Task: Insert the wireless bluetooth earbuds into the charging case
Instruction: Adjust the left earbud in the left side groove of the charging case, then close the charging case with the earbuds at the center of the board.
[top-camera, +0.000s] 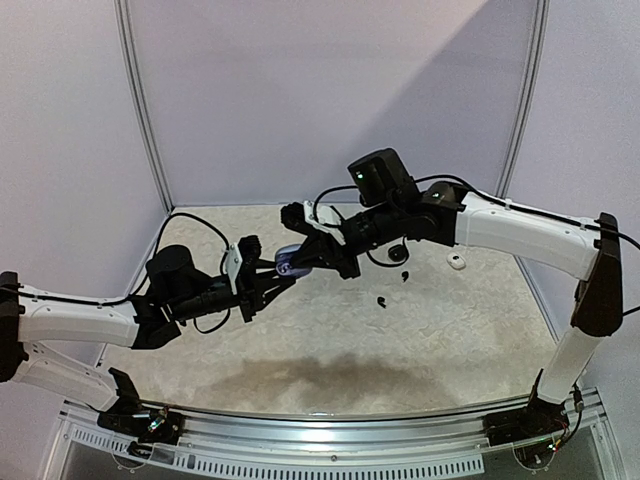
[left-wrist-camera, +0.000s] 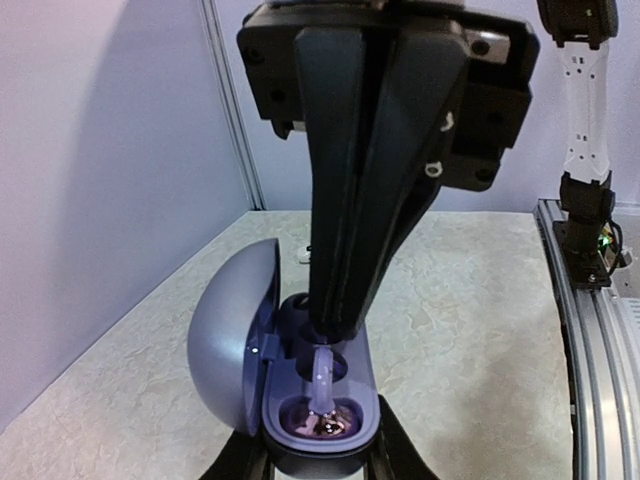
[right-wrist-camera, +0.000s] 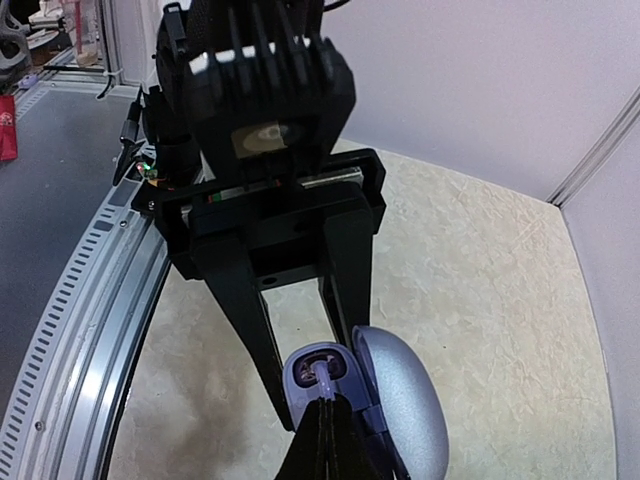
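Presently, one entry per item, from the grip outward.

1. Right gripper (left-wrist-camera: 330, 330): fingers pressed together, pinching a pale earbud (left-wrist-camera: 322, 378) by its upper end. It comes down from 12 o'clock in the left wrist view, and the earbud's lower end reaches into the charging case.
2. Left gripper (top-camera: 283, 270): clamped on the charging case (left-wrist-camera: 320, 428), one finger on each flank of the base, holding it above the table.
3. Charging case: bluish-silver and open. The domed lid (left-wrist-camera: 230, 340) stands at 9 o'clock of the base in the left wrist view. The inside is lilac, with two wells. The pale earbud stands over the middle of the base. The near well holds something glossy that cannot be made out.
4. Round white object: loose on the table at 3 o'clock from the case in the top view, well apart from it.
5. Black earbud (top-camera: 404, 276): loose, between the case and the round white object.
6. Second black earbud (top-camera: 383, 300): loose, at 4 o'clock from the case, near the first black one.
7. Table (top-camera: 400, 360): mottled beige surface, with the shadow of the arms across the near half.
8. Rail (top-camera: 330, 432): slotted aluminium along the near edge at 6 o'clock, carrying both arm bases.
9. Walls (top-camera: 330, 100): plain pale lilac panels joined by silver posts, closing the table at 9, 12 and 3 o'clock.
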